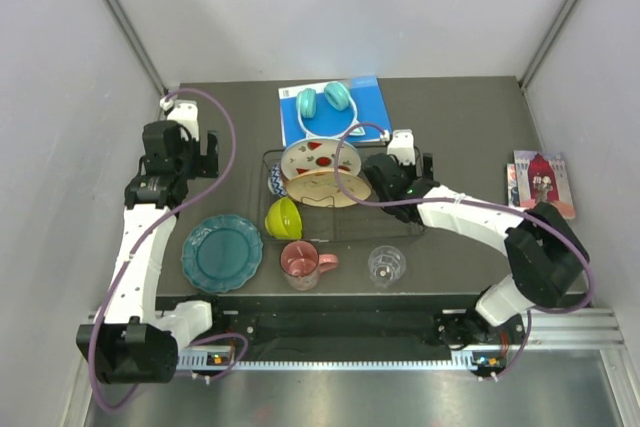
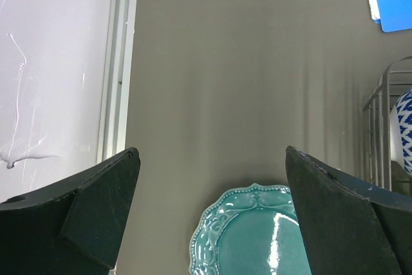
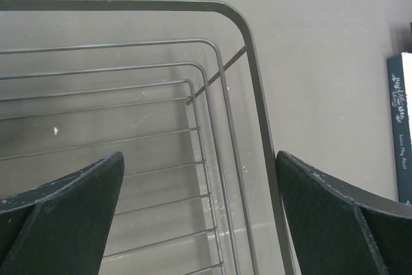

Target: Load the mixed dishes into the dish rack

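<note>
Left hand (image 2: 211,154) hangs wide open and empty over the dark tabletop's (image 1: 460,127) left side, near the scalloped teal plate (image 2: 251,236). Right hand (image 3: 199,156) is open too, above the black thin-wire dish rack (image 3: 254,62) mid-tabletop, where the white watermelon-slice plate (image 1: 312,157) and cream-orange floral plate (image 1: 325,189) sit.

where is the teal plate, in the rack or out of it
Out. The teal plate lies flat on the table, to the left of the dish rack and toward the near edge, with no wires under it.
</note>
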You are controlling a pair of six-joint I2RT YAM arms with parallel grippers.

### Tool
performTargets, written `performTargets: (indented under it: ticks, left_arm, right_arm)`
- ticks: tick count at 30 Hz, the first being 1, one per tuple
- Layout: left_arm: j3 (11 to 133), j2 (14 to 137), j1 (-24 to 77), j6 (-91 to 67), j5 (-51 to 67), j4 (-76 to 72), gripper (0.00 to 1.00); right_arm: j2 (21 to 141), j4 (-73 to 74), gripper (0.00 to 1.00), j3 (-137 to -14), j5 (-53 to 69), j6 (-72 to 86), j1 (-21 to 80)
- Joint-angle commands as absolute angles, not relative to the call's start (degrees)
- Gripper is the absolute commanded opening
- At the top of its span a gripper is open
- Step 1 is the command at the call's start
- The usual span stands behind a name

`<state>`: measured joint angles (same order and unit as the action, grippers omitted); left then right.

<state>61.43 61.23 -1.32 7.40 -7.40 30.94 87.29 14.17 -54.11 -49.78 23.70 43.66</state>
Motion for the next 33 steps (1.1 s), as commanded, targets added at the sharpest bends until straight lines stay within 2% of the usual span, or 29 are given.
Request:
performTargets:
  ticks: [1, 11, 18, 23, 26, 33]
  left_arm:
    - [60.2, 59.6, -1.7, 7.9, -8.3, 27.6, 0.99]
    - [58.5, 56.7, -3.2, 12.1, -5.5, 32.7, 0.99]
    - [49.8, 54.8, -12.3, 20.9, 12.2, 39.0, 0.99]
    - [50.4, 65.6, -21.8, 27.9, 26.3, 43.9, 0.99]
    - [54.0, 74.6, -27.0, 32.6, 29.0, 48.7, 0.99]
    - [62.4, 94.3, -28.6, 45.9, 32.4, 59.9, 0.99]
  right_arm:
    - [83.6, 13.1, 1.0, -53.2, -46.3, 26.2, 43.8]
    - [73.1, 14.6, 1.0, -49.4, -48.0, 22.6, 36.8]
    - [63.0, 14.9, 1.0, -51.0, -45.2, 20.7, 36.9]
    - [54.2, 14.3, 1.0, -49.9, -42.4, 18.7, 36.9]
    - [50.4, 14.6, 1.0, -48.6, -41.3, 18.0, 36.9]
    - [46.3, 16.8, 1.0, -48.1, -41.1, 17.8, 36.8]
